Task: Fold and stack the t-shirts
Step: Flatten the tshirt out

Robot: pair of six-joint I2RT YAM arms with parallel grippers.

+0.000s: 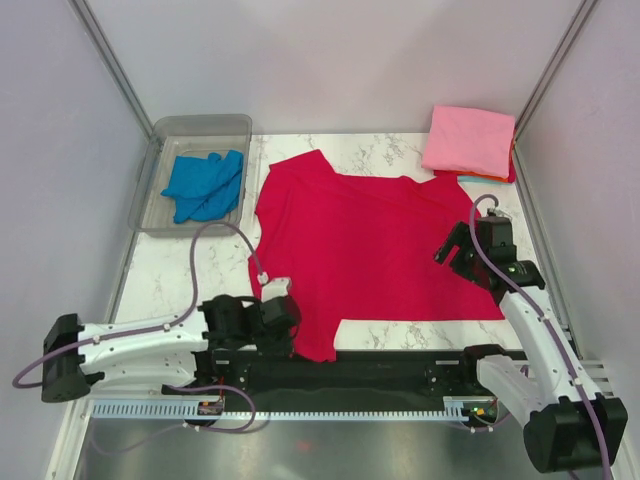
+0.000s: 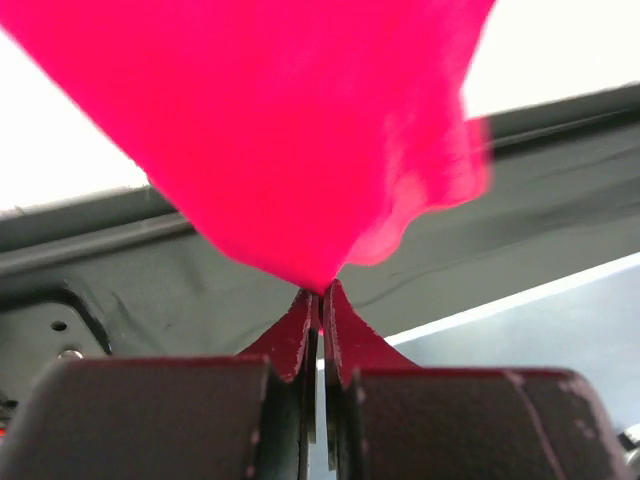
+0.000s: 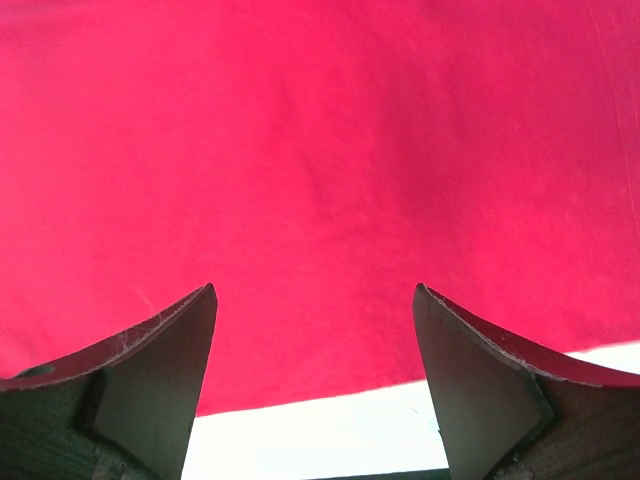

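A crimson red t-shirt (image 1: 370, 240) lies spread flat across the middle of the table. My left gripper (image 1: 290, 325) is at the shirt's near-left corner, by the table's front edge. In the left wrist view its jaws (image 2: 320, 292) are shut on a pinch of red cloth (image 2: 280, 130) that rises from the tips. My right gripper (image 1: 455, 250) hovers over the shirt's right side. Its jaws (image 3: 313, 290) are open with nothing between them, red cloth (image 3: 320, 150) filling the view beneath. A bright blue t-shirt (image 1: 205, 185) lies crumpled in the tub. A folded light pink t-shirt (image 1: 468, 140) sits at the back right.
The clear plastic tub (image 1: 160, 135) stands at the back left. Thin orange (image 1: 514, 150) and teal (image 1: 472, 179) edges show under the pink shirt. The black mounting rail (image 1: 380, 370) runs along the near edge. Bare marble table (image 1: 170, 275) shows left of the red shirt.
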